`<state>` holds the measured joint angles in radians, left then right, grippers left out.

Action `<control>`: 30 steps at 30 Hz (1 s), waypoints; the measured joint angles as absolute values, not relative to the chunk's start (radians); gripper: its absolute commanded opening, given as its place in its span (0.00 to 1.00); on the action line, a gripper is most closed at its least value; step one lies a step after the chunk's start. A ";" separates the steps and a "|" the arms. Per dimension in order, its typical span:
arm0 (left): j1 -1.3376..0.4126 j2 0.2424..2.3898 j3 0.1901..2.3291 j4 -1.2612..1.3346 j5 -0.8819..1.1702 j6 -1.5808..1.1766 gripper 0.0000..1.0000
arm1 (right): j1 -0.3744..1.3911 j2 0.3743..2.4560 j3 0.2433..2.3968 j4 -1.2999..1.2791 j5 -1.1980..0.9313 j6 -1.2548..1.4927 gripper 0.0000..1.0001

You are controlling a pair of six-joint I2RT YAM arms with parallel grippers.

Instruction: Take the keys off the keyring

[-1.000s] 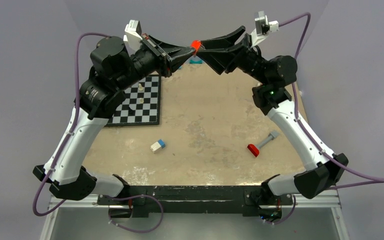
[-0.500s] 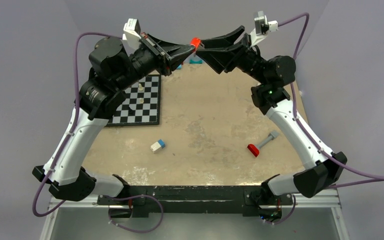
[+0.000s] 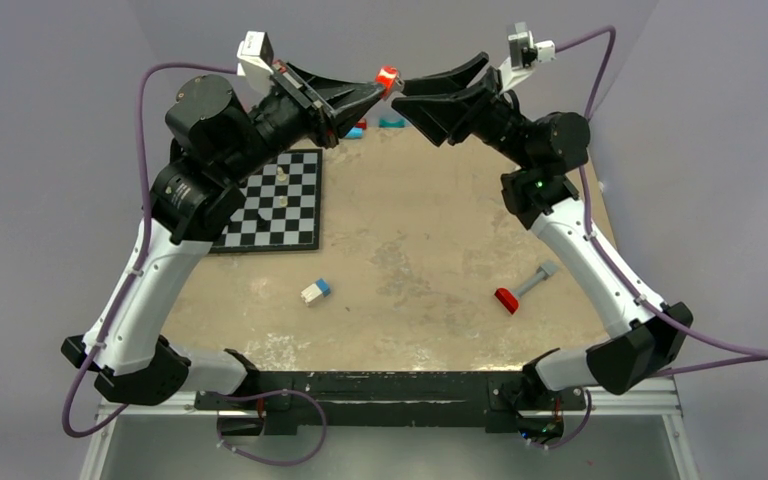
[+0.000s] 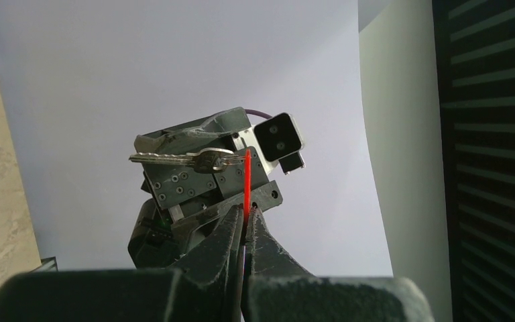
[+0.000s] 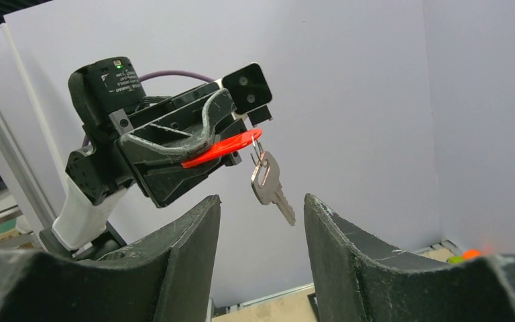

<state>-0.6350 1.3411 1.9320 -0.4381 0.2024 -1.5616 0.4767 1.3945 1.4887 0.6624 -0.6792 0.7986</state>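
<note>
Top view: both arms are raised over the far edge of the table (image 3: 430, 230), tips facing each other. Your left gripper (image 3: 373, 91) is pinched shut on the red tag (image 3: 388, 76). Your right gripper (image 3: 409, 89) sits just beside the tag; this angle doesn't show its jaw gap. You can't make out the ring or key from up here. Down on the table: a chessboard (image 3: 295, 215) at left with a few pieces on it, a white-and-blue block (image 3: 315, 290) near the middle, a red-and-grey item (image 3: 520, 289) at right, and small teal bits (image 3: 392, 122) at the far edge.

Left wrist: you see the tag edge-on, a thin red line standing up out of the closed left fingers (image 4: 268, 241). At its top sits the keyring (image 4: 232, 159), with the silver key (image 4: 171, 158) lying sideways across the view, blade pointing left. The right arm's wrist camera (image 4: 278, 137) is right behind it.

Right wrist: right fingers (image 5: 181, 261) are spread apart, nothing between them. The key hangs off the ring below the tag tip, blade down and slightly tilted. It sits in line with the gap but beyond it, not touching either finger.
</note>
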 measured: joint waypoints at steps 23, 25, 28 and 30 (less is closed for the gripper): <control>-0.635 1.322 1.900 -0.426 0.205 -1.564 0.00 | 0.493 1.435 1.550 0.665 -0.660 0.822 0.42; -0.635 1.318 1.900 -0.426 0.205 -1.564 0.00 | 0.495 1.435 1.550 0.663 -0.660 0.822 0.42; -0.635 1.313 1.899 -0.423 0.205 -1.564 0.00 | 0.498 1.435 1.550 0.658 -0.656 0.822 0.41; -0.635 1.312 1.899 -0.418 0.205 -1.565 0.00 | 0.499 1.435 1.550 0.657 -0.652 0.822 0.40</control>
